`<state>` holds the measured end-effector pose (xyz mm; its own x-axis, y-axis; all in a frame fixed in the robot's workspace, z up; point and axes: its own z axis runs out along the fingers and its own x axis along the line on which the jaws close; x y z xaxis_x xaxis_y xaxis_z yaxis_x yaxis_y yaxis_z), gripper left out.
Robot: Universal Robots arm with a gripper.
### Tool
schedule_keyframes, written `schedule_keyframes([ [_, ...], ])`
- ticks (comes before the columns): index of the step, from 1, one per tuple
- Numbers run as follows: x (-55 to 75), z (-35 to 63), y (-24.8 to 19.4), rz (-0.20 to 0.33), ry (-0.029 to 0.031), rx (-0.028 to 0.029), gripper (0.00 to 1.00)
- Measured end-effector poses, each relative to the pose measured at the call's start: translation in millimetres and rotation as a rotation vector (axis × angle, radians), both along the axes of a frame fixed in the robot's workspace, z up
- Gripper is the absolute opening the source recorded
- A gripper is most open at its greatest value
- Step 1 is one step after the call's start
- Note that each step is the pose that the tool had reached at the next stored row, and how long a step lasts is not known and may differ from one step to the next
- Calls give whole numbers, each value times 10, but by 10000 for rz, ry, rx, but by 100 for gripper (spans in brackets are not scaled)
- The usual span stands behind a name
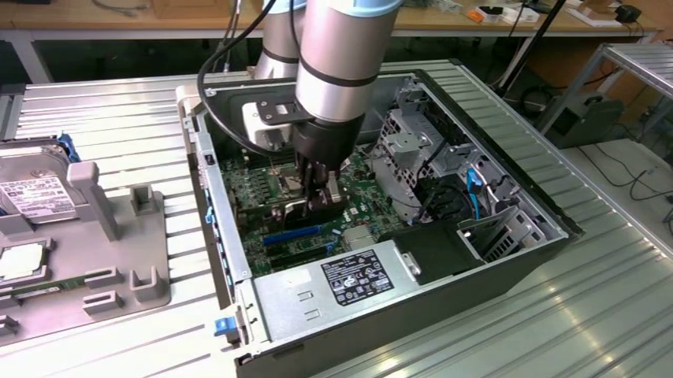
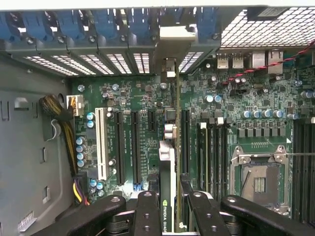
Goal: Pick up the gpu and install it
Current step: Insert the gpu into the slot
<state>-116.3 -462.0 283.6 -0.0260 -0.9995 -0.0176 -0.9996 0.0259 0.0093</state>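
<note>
Here the end effector [image 2: 167,209] is clamped on the gpu [image 2: 167,162], held edge-on and upright inside the open computer case [image 1: 547,213], directly over the motherboard [image 2: 236,98] slots with its pale bracket [image 2: 170,46] up at the rear slot openings. The card looks light, thin and stiff but fragile, so the grip across its 2 flat faces near the upper edge seems the sound place, clear of the contact edge.
</note>
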Motion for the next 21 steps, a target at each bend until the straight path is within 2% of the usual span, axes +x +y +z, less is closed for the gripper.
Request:
schedule_keyframes([
  [10, -9, -12, 0, 0, 0, 1, 27],
  [21, -26, -98, 0, 0, -4, 1, 27],
])
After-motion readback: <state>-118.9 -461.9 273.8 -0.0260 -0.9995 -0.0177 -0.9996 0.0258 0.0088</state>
